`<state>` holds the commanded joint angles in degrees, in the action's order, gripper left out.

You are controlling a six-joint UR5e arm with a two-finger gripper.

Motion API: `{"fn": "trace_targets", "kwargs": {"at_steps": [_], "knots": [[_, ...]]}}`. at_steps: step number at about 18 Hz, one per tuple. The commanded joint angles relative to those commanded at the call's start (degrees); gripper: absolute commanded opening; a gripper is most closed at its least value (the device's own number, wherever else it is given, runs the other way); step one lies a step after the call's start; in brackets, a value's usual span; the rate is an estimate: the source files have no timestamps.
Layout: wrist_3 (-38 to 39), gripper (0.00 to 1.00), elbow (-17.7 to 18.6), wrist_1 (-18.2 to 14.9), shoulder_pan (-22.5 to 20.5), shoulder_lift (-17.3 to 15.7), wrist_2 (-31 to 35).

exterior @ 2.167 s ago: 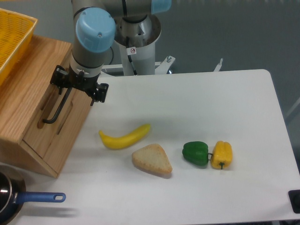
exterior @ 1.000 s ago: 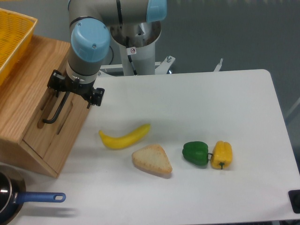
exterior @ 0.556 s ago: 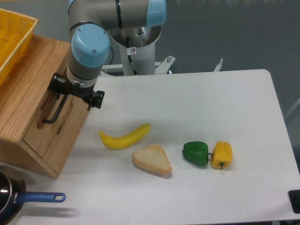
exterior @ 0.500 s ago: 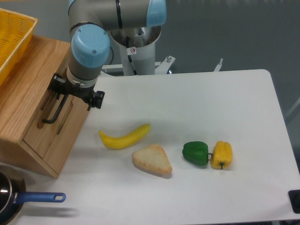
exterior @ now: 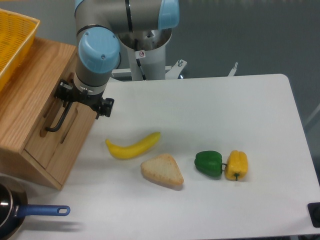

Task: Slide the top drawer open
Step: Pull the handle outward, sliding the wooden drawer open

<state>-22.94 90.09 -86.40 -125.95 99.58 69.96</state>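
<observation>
The gripper (exterior: 70,102) is sitting at the upper end of the black bar handle (exterior: 59,119) on the top drawer (exterior: 59,131), at the desk's left edge; the fingers are open, not gripping the bar. The pull is best going straight out along the drawer's travel, towards the banana (exterior: 132,146), without twisting the bar.

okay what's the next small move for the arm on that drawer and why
Probably a short pull on the handle, away from the cabinet toward the open table. The gripper sits at the upper end of the black bar, and the top drawer looks flush with the cabinet front, not yet slid out. The fingers are open, not closed on the bar, so close them first.
</observation>
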Motion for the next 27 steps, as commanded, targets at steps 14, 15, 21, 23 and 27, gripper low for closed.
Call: {"fn": "trace_targets", "kwargs": {"at_steps": [14, 15, 21, 23, 27], "knots": [[-4.2, 1.00, -0.2, 0.1, -0.9, 0.1, 4.0], [-4.7, 1.00, -0.2, 0.0, -0.9, 0.0, 4.7], [-6.4, 1.00, -0.3, 0.0, -2.1, 0.0, 5.3], [-6.6, 1.00, -0.4, 0.0, -2.4, 0.0, 5.8], [-6.7, 1.00, -0.8, -0.1, -3.2, -0.1, 8.1]]}}
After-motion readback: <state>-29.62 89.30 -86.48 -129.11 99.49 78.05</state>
